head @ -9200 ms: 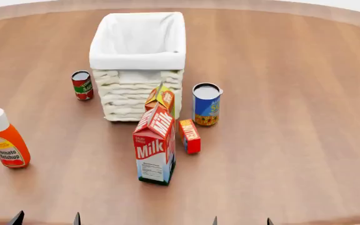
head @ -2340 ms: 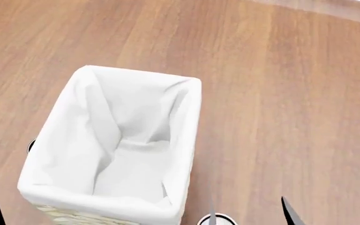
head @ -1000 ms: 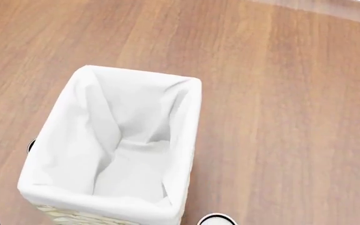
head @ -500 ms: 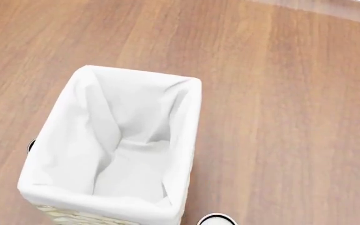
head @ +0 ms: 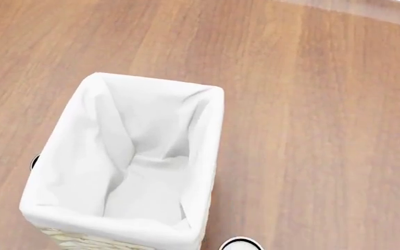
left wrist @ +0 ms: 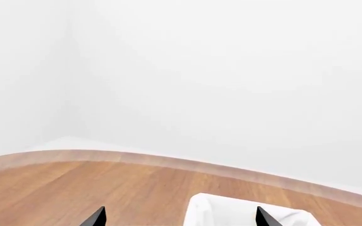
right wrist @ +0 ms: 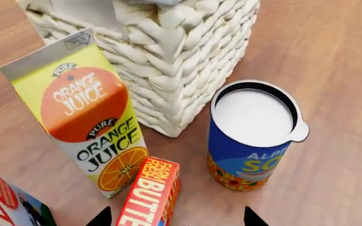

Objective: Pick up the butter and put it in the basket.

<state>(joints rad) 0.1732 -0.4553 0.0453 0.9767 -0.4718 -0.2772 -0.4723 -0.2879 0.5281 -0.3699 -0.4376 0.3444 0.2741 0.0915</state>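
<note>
Your right gripper (right wrist: 175,217) hangs with its two dark fingertips spread wide apart, holding nothing. The butter (right wrist: 151,193), a slim red-orange box with white lettering, lies on the wooden table (right wrist: 332,56) with one end between those tips. Taking the butter as your landmark: the orange juice carton (right wrist: 83,110) stands just beside it, the blue can (right wrist: 253,136) with a white lid stands near on the other side, and the woven basket (right wrist: 168,52) rises just behind both. A corner of the milk carton (right wrist: 8,205) shows beside the juice.

Your left gripper (left wrist: 179,217) is also spread wide and empty, raised near the basket's rim, well away from the butter.
</note>
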